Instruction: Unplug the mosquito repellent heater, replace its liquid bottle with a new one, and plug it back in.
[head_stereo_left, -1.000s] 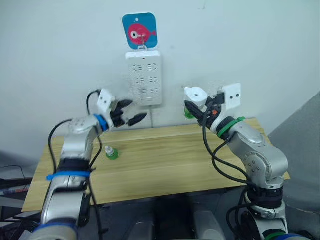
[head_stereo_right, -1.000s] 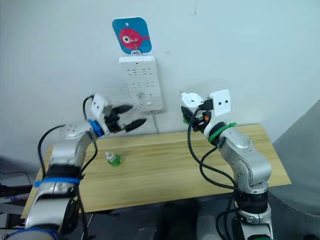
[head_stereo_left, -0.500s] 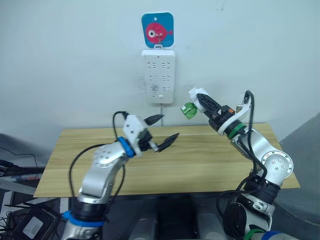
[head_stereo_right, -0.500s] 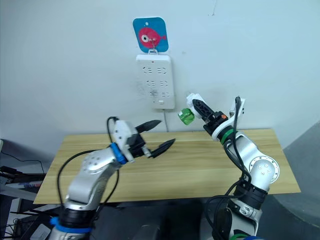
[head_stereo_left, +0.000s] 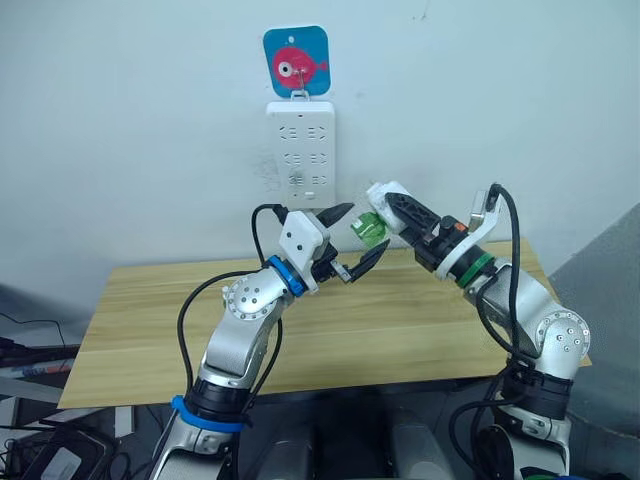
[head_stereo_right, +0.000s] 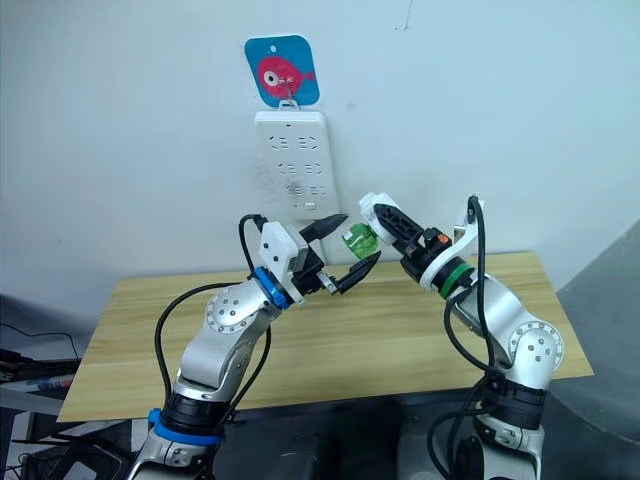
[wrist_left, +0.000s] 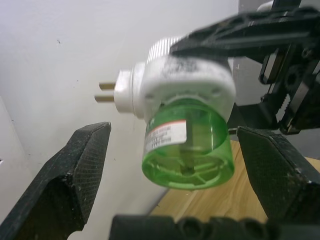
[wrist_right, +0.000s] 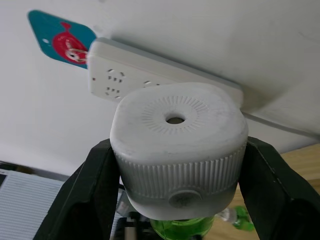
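The step in hand looks like unscrewing the old bottle. The left gripper (wrist_left: 165, 220) stands wide open, one black finger at nine o'clock of the green liquid bottle (wrist_left: 187, 150) and the other at three o'clock, neither touching it. To do this well, I judge the left arm should advance until both pads lie level with the bottle's green wall, below the white body, then close squarely and twist while the other arm stays still. Gripping too near the bottle's end risks slipping off the smooth plastic.

Farther out, the right gripper (wrist_right: 175, 200) is clenched on the mosquito repellent heater (wrist_right: 177, 145), its two fingers pressed against the ribbed white sides. The heater is unplugged, held in the air above the wooden table (head_stereo_left: 420, 330), at about five o'clock from the power strip (head_stereo_left: 301, 150) on the wall, with the bottle pointing toward the left arm.

The left wrist view gives what the head views cannot: the heater's two brass prongs (wrist_left: 106, 92) bare and free, the bottle's label, and the clear gap on both sides between fingers and bottle. The right wrist view adds the round vent hole on the heater's face and another small green bottle (wrist_right: 243, 218) lying beyond on the table, perhaps the replacement. The head views alone show both arms meeting in front of the strip, below the fish hanger (head_stereo_left: 296, 62) at twelve o'clock.
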